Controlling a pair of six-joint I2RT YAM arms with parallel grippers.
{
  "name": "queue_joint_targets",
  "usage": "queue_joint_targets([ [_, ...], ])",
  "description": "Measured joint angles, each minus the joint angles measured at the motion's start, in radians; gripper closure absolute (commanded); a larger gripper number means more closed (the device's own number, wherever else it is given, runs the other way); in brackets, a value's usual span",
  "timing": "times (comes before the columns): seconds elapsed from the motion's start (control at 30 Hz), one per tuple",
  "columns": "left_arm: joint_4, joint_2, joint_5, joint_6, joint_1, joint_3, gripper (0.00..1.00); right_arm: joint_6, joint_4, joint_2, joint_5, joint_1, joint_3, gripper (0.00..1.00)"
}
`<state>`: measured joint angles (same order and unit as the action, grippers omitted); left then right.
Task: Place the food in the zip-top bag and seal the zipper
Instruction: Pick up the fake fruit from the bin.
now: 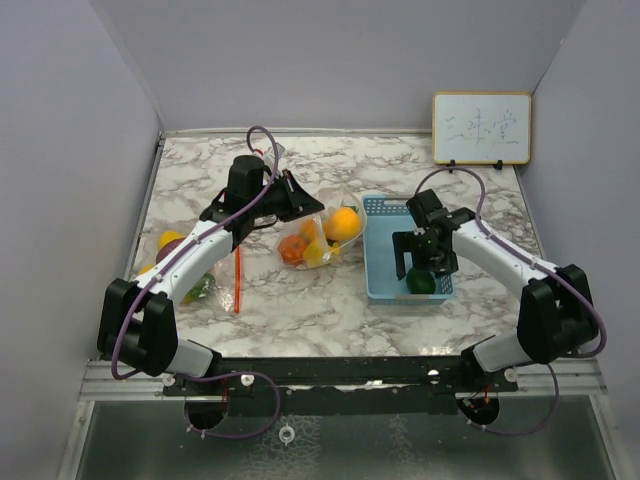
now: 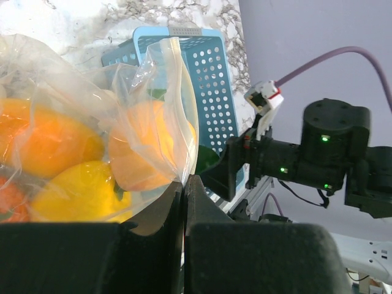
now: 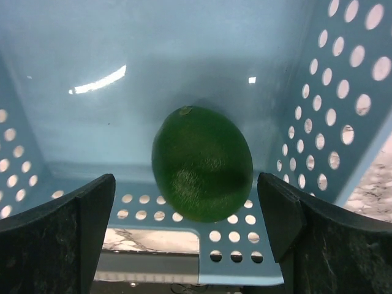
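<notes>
Item 1: white-and-grey marbled surface (image 1: pixel 330 310).

Item 2: clear plastic zip-top bag (image 1: pixel 318 232), near the middle of the surface, mouth lifted. It contains a glossy round orange (image 1: pixel 343 223), a red tomato (image 1: pixel 291 250) and a yellow piece (image 1: pixel 316 253), along with more orange fruit.

Item 3: left fingers (image 2: pixel 195 202), pressed together and clamped on the rim of the zip-top bag.

Item 4: light blue perforated plastic basket (image 1: pixel 372 250), just right of the bag and towards the right edge.

Item 5: dark green fruit (image 3: pixel 202 163), oval, lying on the basket floor at its near end.

Item 6: right fingers (image 3: pixel 61 239), spread wide apart and hanging over the dark green fruit, one on each side, holding nothing.

Item 7: food (image 1: pixel 170 240) in yellow, dark red and green in another clear plastic bag, by the left edge, partly hidden under the left arm.

Item 8: small framed whiteboard (image 1: pixel 481 128), propped at the far right corner.
</notes>
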<state>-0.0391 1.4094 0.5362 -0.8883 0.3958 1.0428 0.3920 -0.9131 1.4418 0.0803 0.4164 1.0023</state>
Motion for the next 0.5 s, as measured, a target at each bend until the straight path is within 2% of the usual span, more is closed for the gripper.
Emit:
queue_joint_targets([
  [0.1, 0.001, 0.000, 0.001, 0.000, 0.000, 0.000, 1.00, 0.001, 0.026, 0.037, 0.000, -0.005, -0.028, 0.00],
  [0.17, 0.001, 0.000, 0.003, 0.000, 0.000, 0.000, 1.00, 0.001, 0.047, 0.056, -0.001, -0.006, -0.047, 0.06],
  [0.33, 0.001, 0.000, 0.003, 0.000, 0.000, 0.000, 1.00, -0.001, 0.085, 0.099, -0.012, -0.011, -0.055, 0.34],
  [0.43, 0.001, 0.000, 0.003, 0.000, 0.000, 0.000, 1.00, -0.002, 0.098, 0.100, -0.024, -0.011, -0.055, 0.62],
  [0.5, 0.001, 0.000, 0.003, 0.000, 0.000, 0.000, 1.00, 0.001, 0.103, 0.096, -0.030, -0.011, -0.055, 0.66],
])
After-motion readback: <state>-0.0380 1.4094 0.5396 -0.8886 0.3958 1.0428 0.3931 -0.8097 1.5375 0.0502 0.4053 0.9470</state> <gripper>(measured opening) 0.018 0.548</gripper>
